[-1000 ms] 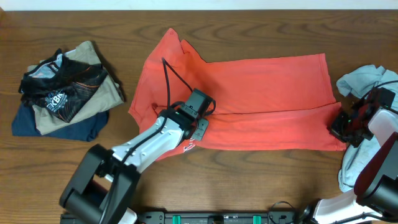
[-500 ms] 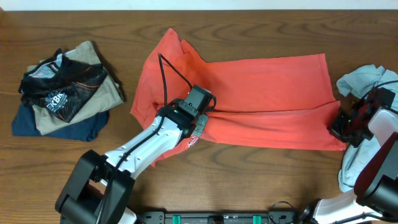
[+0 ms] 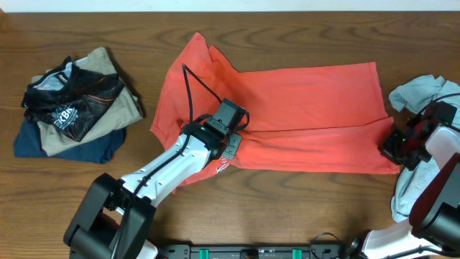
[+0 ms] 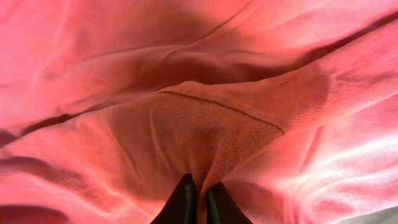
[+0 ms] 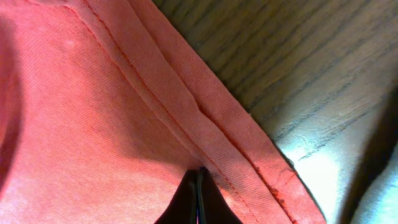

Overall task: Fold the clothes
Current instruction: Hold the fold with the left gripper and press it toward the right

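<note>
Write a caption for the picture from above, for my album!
Left arm and right arm, jaws shut on a coral-red T-shirt spread across the wooden table, beside a pile of other clothes.

A wooden table (image 3: pixel 302 208) bears a heap of black, tan and navy cloth (image 3: pixel 72 111).
</note>
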Controlling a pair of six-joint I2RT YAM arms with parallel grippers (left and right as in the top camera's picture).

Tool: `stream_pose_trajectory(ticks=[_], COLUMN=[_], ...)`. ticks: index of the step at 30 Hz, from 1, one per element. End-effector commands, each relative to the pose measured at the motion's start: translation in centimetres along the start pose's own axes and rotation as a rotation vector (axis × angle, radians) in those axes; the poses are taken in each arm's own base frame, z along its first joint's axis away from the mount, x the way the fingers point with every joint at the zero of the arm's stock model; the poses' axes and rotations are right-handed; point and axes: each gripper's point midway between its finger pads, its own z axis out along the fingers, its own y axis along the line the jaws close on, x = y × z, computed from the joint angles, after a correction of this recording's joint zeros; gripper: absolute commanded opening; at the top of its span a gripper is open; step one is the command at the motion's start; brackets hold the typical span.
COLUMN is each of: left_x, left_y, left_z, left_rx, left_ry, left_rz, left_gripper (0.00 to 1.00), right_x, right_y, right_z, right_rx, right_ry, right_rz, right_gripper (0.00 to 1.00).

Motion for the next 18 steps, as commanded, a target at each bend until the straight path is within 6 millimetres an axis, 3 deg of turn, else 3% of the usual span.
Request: stream_pose_trajectory(ticks=[1,18], left_x=[-0.92,-0.16], left_y=[-0.59,-0.45], left_z=[-0.7,-0.67], left_rx=[0.036,0.03], left_ry=[-0.025,0.006], left_rz=[-0.009,-0.006], left_gripper=[0.09,0.09], right_x=[3.48,3.48], right_y=[-3.17,-3.17], right_z=[2.49,2.49], right_rx=[0.146,0.146], right_ry=[0.113,0.113], right_rz=[0.023,0.023], right_gripper=[0.02,0.02])
